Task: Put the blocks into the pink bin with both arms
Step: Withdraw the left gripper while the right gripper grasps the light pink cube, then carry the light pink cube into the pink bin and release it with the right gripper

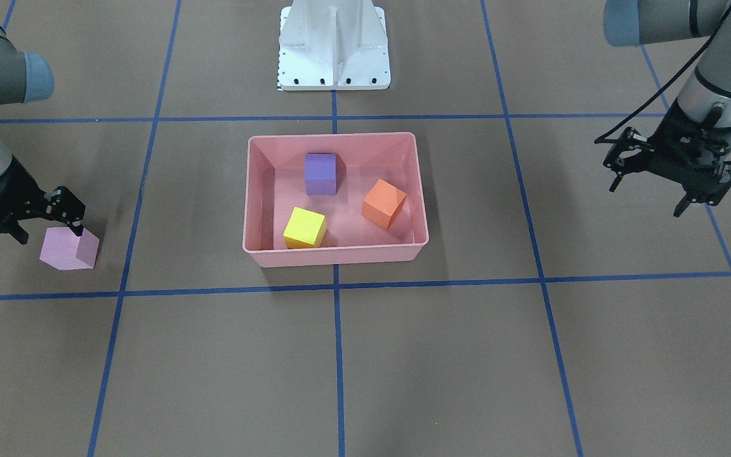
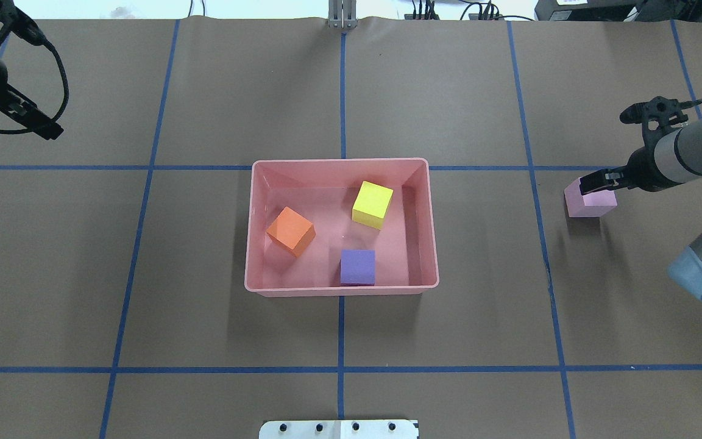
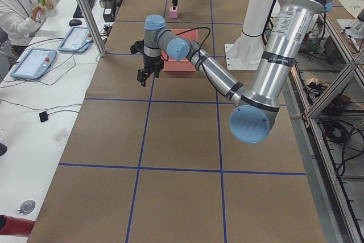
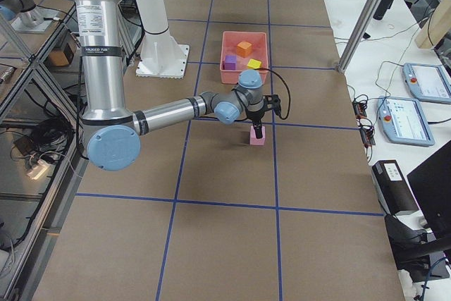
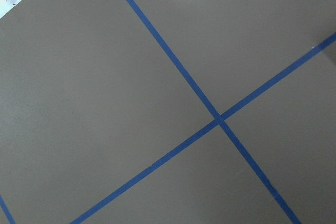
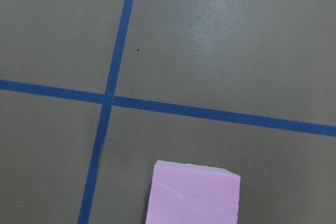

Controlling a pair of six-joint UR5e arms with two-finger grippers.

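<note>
A: Two grippers are in view. The right gripper (image 1: 48,219) is just above the light pink cube (image 1: 70,248), fingers wide open, not pinching it. The cube stands on the table (image 1: 467,355), well apart from the pink bin (image 1: 335,255), on the robot's right side.

B: And the left gripper (image 1: 670,184)?

A: It hangs above the bare table on the other side of the bin, fingers spread, with nothing between them.

B: How does the bin lie?

A: Its long axis runs across the table, from one arm's side to the other. It is a shallow rectangular tray of smooth salmon plastic with a rolled rim and a slightly glossy floor.

B: What is inside?

A: Three matte cubes with sharp edges. The purple cube (image 2: 358,267) sits square to the walls, near the robot's side. The orange cube (image 2: 290,231) is turned on a diagonal, toward the left arm's side. The yellow cube (image 2: 372,204) is turned slightly, toward the far wall. None of them touch.

B: And the table surface?

A: Flat brown paper with blue tape lines (image 2: 340,369) in a grid.
</note>
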